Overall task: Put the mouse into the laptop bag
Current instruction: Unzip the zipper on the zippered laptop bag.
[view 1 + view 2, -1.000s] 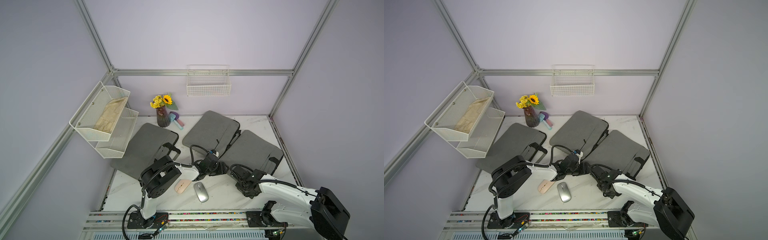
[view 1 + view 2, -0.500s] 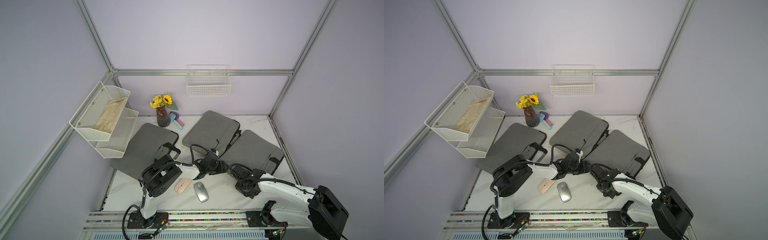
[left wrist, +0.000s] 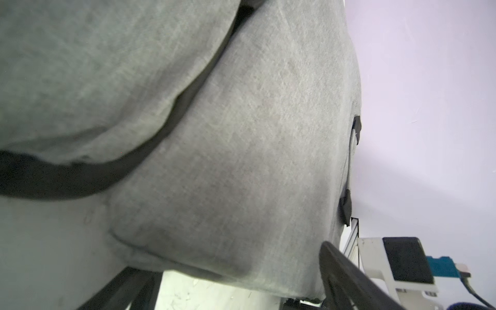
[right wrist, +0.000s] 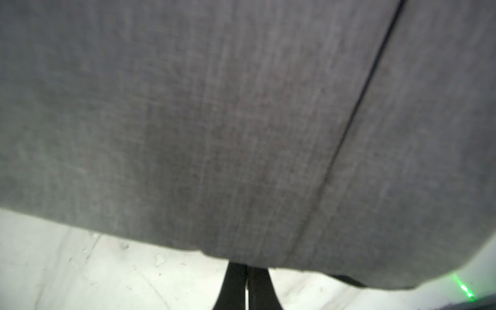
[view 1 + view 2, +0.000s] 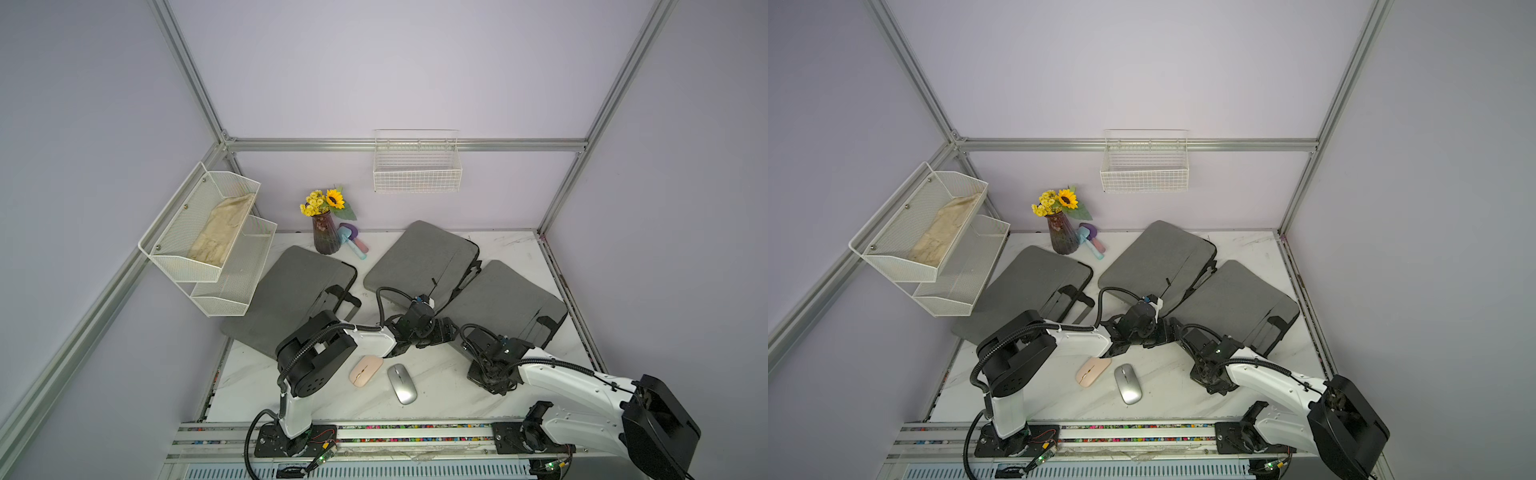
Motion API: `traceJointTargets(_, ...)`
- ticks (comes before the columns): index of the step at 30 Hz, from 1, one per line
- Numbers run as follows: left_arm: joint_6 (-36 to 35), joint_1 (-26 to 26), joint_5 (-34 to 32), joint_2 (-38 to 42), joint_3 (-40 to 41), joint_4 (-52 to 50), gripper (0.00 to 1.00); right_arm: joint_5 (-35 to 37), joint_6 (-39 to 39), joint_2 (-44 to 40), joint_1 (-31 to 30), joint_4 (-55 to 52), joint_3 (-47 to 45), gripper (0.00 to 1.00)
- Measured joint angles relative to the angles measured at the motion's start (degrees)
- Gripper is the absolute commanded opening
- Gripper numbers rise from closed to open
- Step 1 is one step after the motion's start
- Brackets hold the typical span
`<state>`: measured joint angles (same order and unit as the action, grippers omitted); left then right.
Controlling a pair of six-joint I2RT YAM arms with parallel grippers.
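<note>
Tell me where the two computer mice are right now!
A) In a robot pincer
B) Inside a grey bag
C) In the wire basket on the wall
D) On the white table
D: the pale pink oval mouse and the silver oval mouse lie side by side on the white marble tabletop, and no pincer is touching them.

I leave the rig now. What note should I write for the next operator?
Left gripper: jaws open, at the near corner of the right-hand bag.
Right gripper: jaws shut at that bag's edge, tips hidden; whether it pinches fabric is unclear.
Pink mouse and silver mouse lie on the table, apart from both grippers.
Done: no mouse picked up.
To do: open the bag, put the mouse inside.
</note>
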<state>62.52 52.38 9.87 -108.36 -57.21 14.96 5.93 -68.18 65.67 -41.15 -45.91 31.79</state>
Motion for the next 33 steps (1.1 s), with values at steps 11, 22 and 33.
traceJointTargets(11, 2.4, 3.3, -0.2, -0.3, 0.5, -0.7, 0.61, -8.2, 8.9, -5.3, -0.2, 9.1, -0.4, 0.00)
traceJointTargets(22, 2.4, 0.3, 0.6, -1.5, 0.1, -1.7, 0.00, -9.0, 13.7, -4.2, -0.2, 10.7, 0.6, 0.00)
traceJointTargets(33, -0.7, -3.9, 5.5, 4.0, 0.1, -10.7, 0.00, -12.0, 18.7, -9.9, -0.5, 10.4, 2.4, 0.00)
